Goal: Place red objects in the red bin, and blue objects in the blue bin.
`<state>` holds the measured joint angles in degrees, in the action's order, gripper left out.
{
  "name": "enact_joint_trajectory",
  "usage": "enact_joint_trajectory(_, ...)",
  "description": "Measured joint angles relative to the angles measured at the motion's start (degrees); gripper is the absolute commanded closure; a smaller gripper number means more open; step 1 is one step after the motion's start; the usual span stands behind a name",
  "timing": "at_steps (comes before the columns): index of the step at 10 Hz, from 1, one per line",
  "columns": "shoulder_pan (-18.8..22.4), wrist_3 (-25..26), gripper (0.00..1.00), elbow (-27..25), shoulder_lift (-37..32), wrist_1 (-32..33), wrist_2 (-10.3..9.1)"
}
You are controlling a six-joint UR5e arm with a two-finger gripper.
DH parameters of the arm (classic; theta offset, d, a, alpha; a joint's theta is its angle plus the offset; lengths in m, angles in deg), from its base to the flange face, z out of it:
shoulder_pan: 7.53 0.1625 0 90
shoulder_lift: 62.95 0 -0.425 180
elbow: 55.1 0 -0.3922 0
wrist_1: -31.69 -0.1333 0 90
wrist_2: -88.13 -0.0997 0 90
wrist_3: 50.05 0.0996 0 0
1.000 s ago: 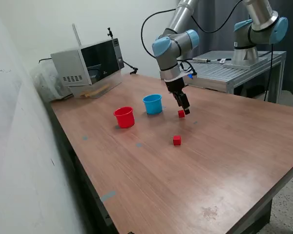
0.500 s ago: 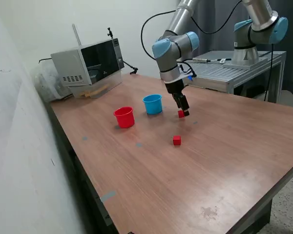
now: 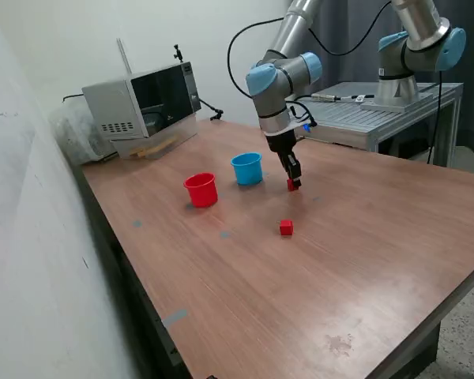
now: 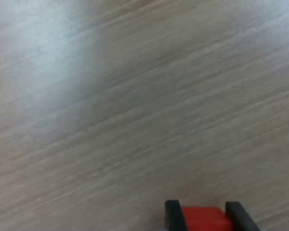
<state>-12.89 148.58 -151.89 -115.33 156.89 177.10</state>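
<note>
Currently the hand (image 3: 292,180) is lowered to the bench (image 3: 363,260), just to the exterior view's right of the blue bin (image 3: 246,168). In the wrist view, the two black fingers (image 4: 172,215) stand on either side of a red cube (image 4: 205,219), with each inner face against the cube's sides; the hand (image 4: 205,217) is narrowed to the width of the cube and pinches it. The same cube (image 3: 291,185) appears in the exterior view at the fingertips, at or very near the bench surface; whether it touches the bench cannot be told.

A second red cube (image 3: 286,227) rests on the bench nearer the camera, apart from the hand. The red bin (image 3: 201,189) stands upright to the exterior view's left of the blue bin, near it but not touching. Both bins sit on the bench with their openings upward.
</note>
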Motion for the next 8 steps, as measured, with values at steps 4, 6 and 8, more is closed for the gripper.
enact_joint_trajectory(4,0.56,0.01,1.0,2.94,-4.18,-0.32,2.98)
enact_joint_trajectory(6,0.27,-0.01,1.0,8.2,-5.54,-1.75,3.71)
enact_joint_trajectory(8,-0.14,-0.06,1.0,13.68,-5.33,-3.09,3.81)
